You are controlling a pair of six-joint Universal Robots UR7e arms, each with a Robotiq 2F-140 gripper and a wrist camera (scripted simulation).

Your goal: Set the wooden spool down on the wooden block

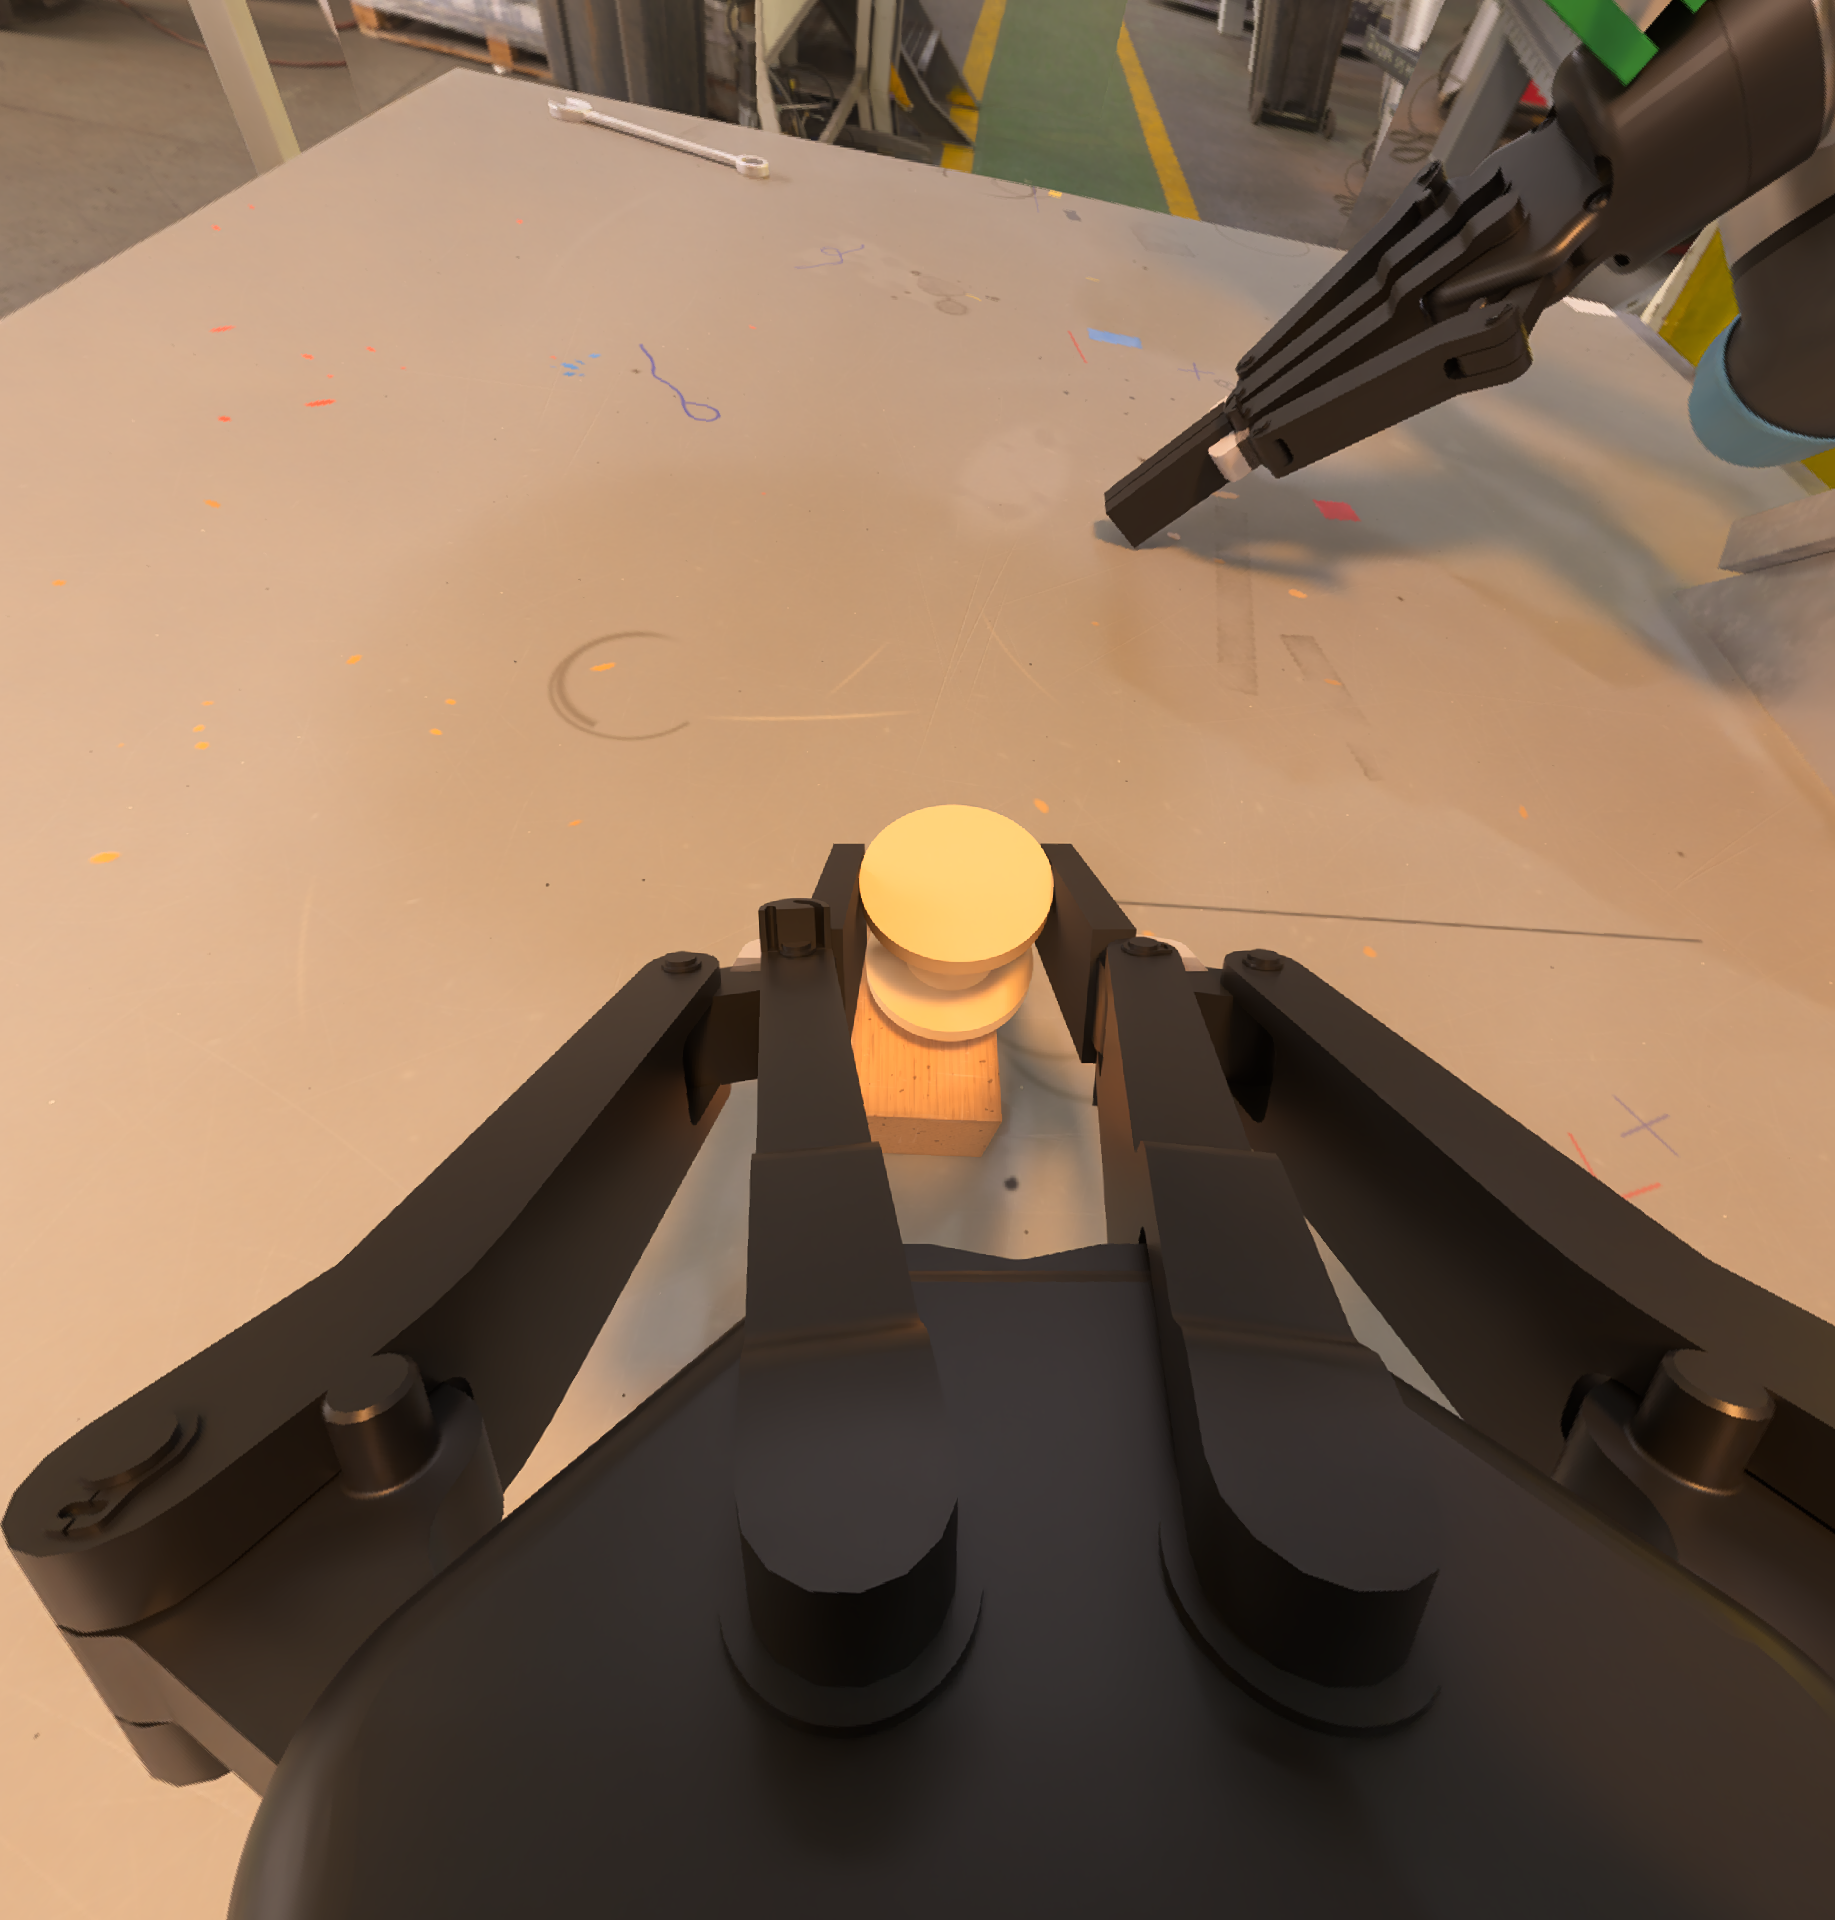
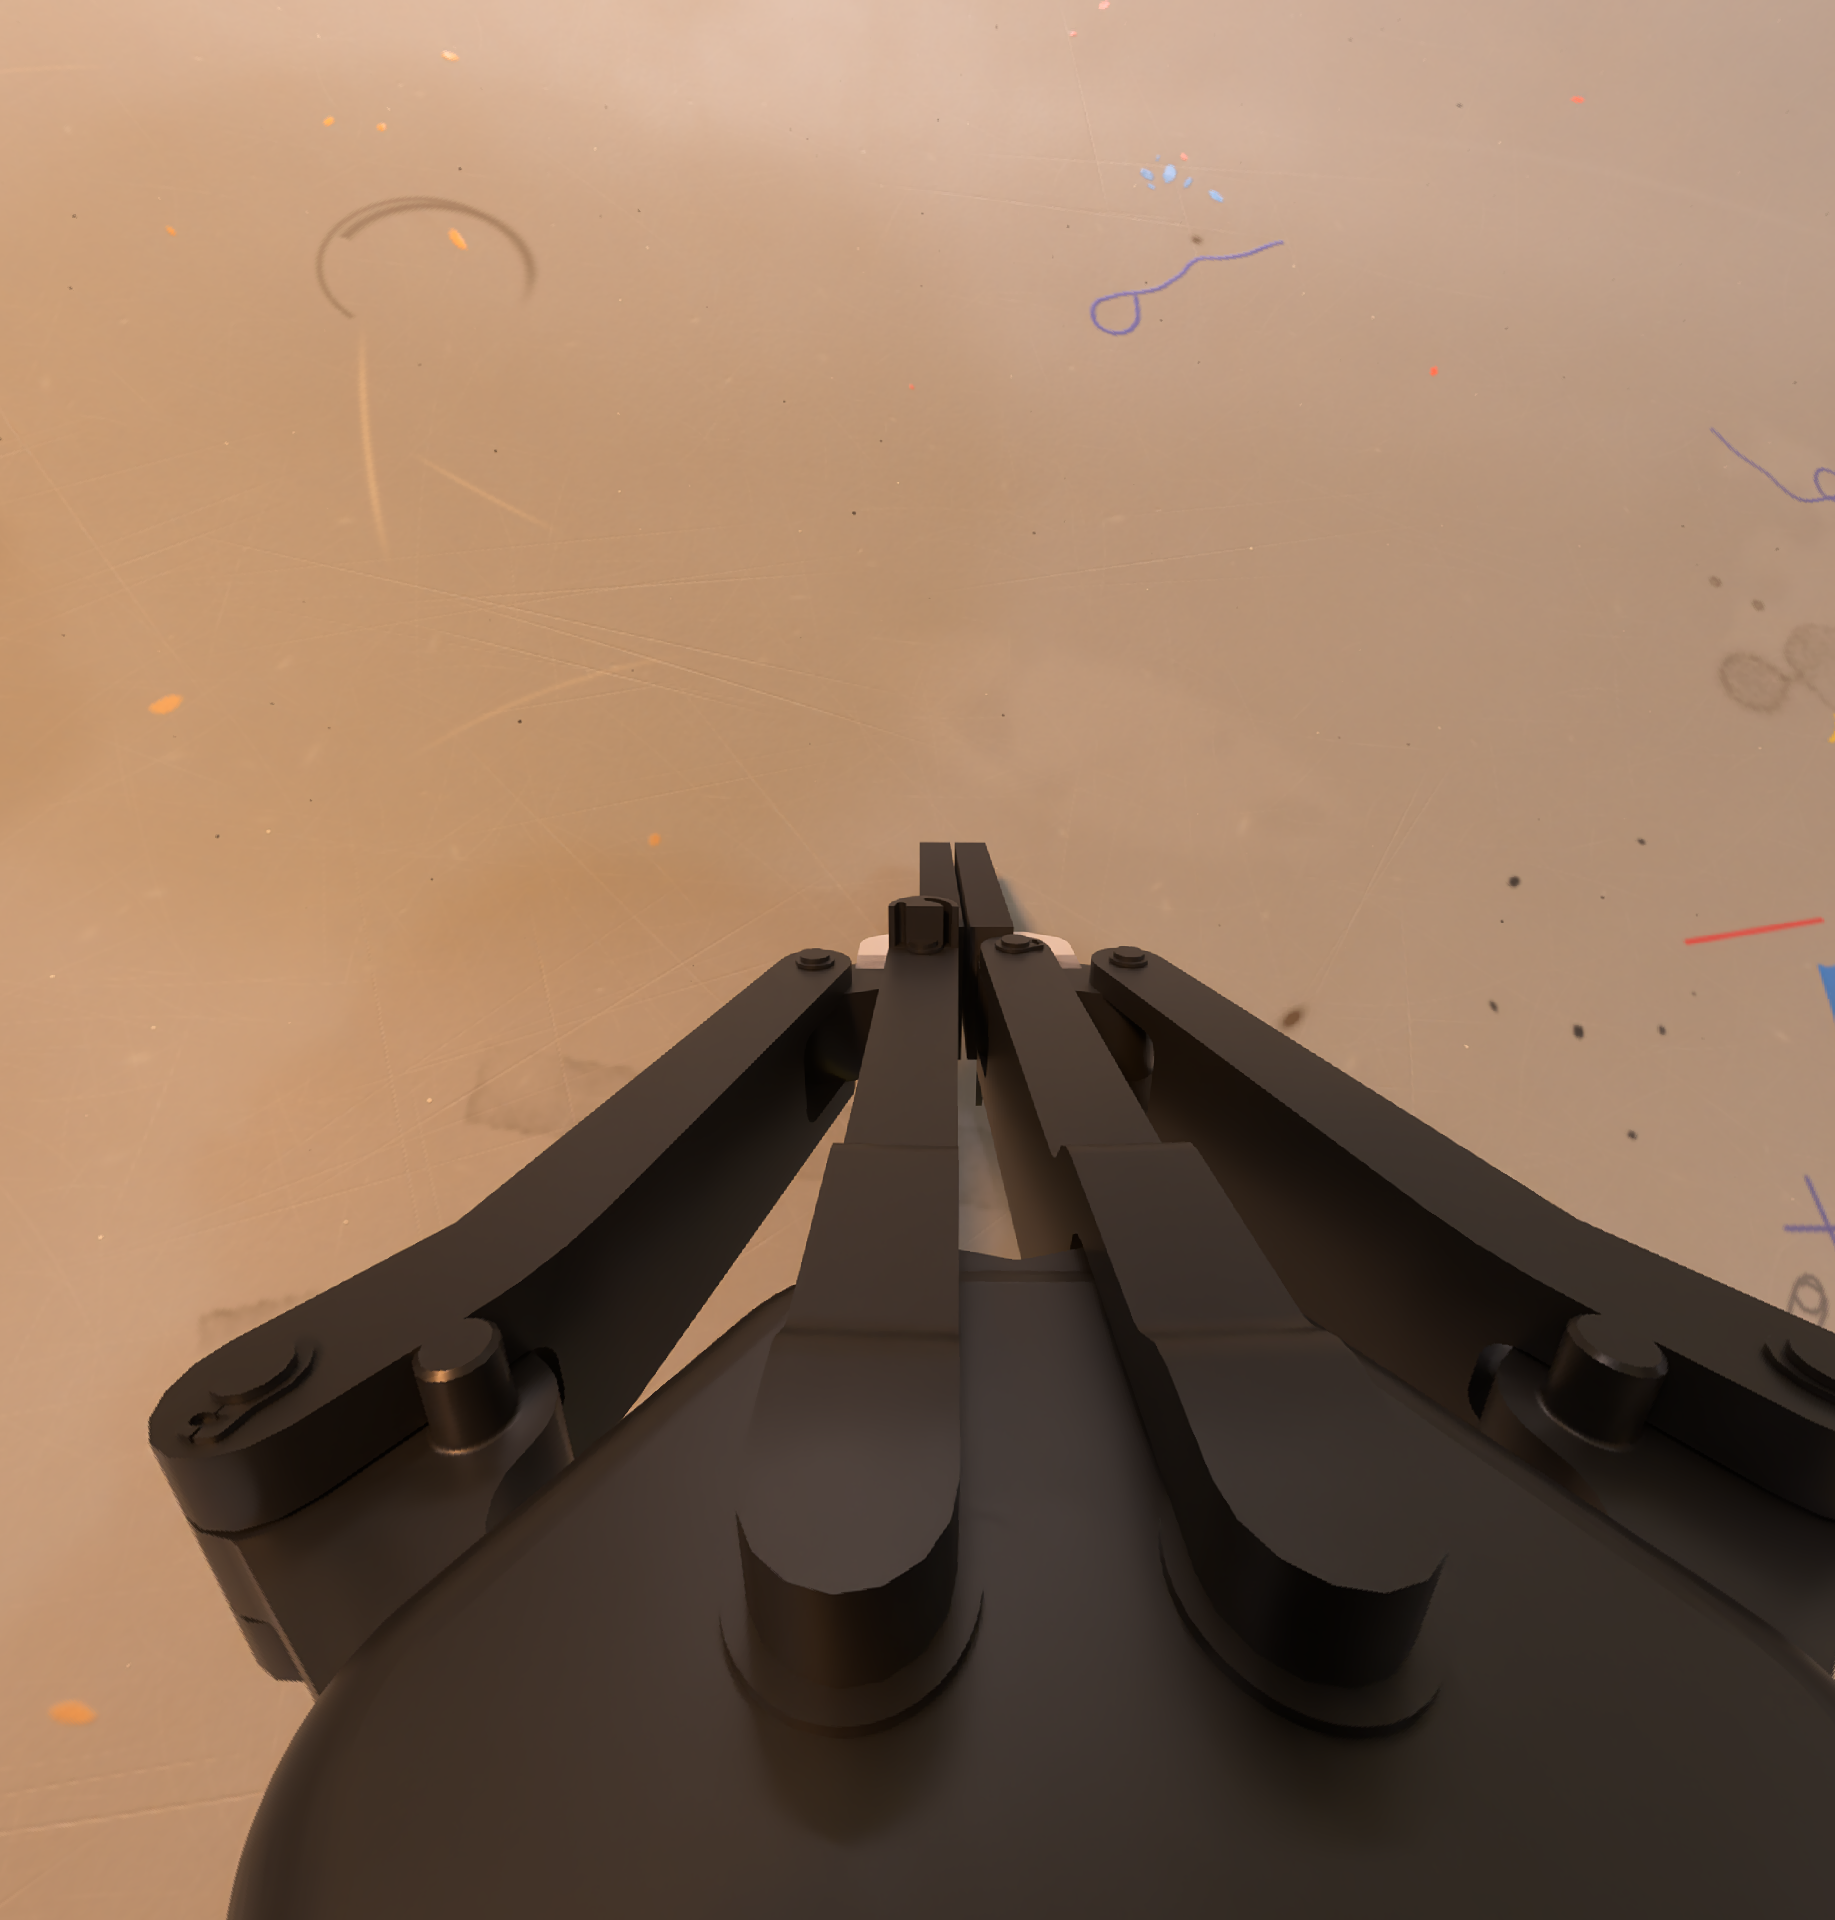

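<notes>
The table (image 1: 393, 540) is a broad tan surface, scuffed and flecked with orange, red and blue marks, with workshop floor beyond its far edge. The right gripper (image 2: 952, 862) is held low over bare table, well apart from the work; its two fingers are pressed together with nothing between them, and in the left wrist view the same gripper (image 1: 1136, 525) has its tips at or just above the surface. The left gripper (image 1: 952, 904) is closed on the wooden spool (image 1: 954, 883), one finger on each side of its upper disc. The spool stands upright with its lower disc over the top face of the wooden block (image 1: 928, 1091); whether the two touch cannot be told. The block sits on the table between the fingers. A silver wrench (image 1: 658, 135) lies near the far edge.
</notes>
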